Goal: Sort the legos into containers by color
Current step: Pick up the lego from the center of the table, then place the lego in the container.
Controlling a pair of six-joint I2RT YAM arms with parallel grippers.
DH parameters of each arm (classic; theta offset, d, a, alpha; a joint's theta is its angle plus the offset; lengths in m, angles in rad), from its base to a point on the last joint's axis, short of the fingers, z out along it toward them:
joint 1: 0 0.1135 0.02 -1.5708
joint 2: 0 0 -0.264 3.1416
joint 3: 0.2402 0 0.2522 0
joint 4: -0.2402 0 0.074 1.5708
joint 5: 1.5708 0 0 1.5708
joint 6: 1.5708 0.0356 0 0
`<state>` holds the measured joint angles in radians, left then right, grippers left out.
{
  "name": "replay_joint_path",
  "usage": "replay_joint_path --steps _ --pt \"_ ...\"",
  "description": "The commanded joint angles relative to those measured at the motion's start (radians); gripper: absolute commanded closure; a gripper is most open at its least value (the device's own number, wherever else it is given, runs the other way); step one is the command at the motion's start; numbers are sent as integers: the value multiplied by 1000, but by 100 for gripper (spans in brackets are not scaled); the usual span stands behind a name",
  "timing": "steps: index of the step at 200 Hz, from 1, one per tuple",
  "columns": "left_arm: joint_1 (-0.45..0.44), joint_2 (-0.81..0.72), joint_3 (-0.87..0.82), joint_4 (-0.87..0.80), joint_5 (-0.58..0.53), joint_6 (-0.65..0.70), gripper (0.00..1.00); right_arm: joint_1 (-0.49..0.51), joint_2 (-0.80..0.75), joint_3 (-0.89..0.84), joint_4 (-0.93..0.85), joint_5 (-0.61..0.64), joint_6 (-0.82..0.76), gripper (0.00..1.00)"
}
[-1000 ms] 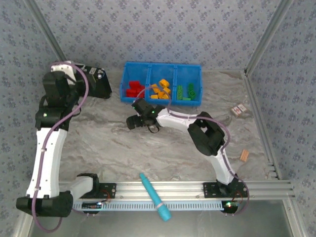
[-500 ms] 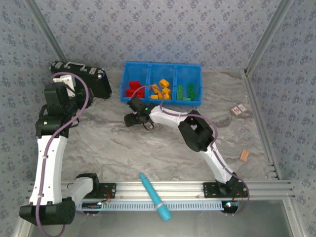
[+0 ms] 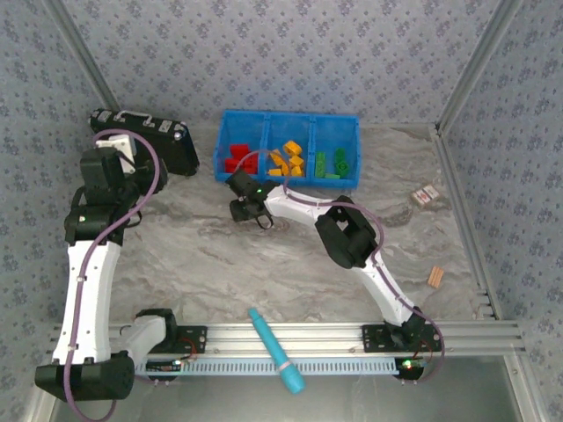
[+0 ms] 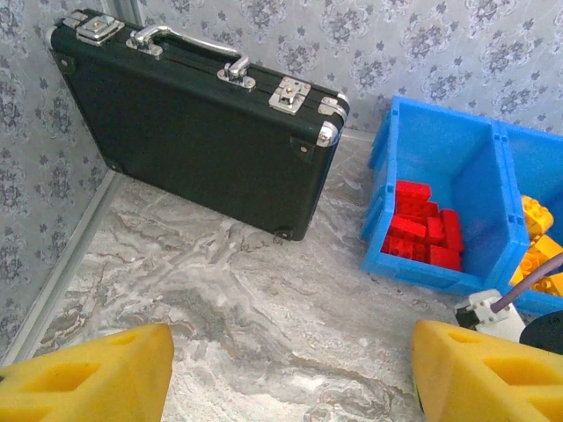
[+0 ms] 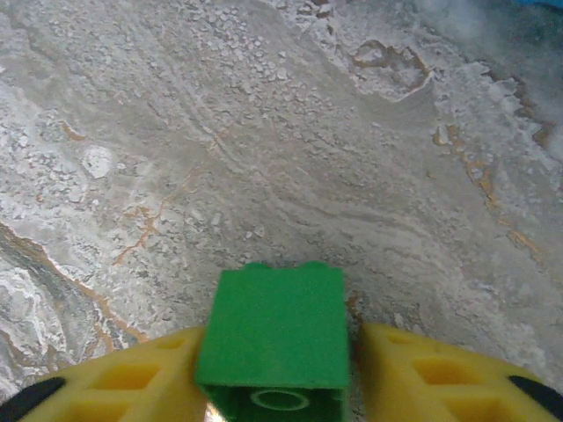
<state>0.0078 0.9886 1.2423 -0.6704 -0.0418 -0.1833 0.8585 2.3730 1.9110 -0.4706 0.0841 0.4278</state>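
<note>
Now | right arm (image 3: 303, 207) stretched left, jaws closing on green lego (image 5: 274, 338) | left jaws seemingly apart

Marbled table (image 3: 220, 255) carries blue bin (image 3: 290, 116), black case (image 3: 176, 151), cards (image 3: 427, 195).

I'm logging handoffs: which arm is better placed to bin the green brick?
Right. The right gripper is closing on the green brick, just in front of the blue bin; the left gripper is open and empty, over by the black case.

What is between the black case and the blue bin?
Nothing but bare table. In the left wrist view the case and the bin stand apart, with only marbled surface between them.
</note>
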Motion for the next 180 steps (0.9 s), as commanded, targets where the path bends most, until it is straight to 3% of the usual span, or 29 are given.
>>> replay_joint_path --steps 1,50,106,150,180 --pt "8 -14 -6 5 7 7 29 -8 28 5 -33 11 -6 58" --pt "10 -14 -45 5 12 -2 28 -22 -39 -46 -31 22 -24 66" --pt "15 -8 -271 71 38 -135 31 -77 -328 -195 -110 -11 -61 69" --pt "15 -48 -401 96 -9 -166 31 -188 -522 -266 -214 18 -105 69" --pt "15 -67 -446 92 -42 -180 30 -308 -585 -308 -163 97 -138 69"
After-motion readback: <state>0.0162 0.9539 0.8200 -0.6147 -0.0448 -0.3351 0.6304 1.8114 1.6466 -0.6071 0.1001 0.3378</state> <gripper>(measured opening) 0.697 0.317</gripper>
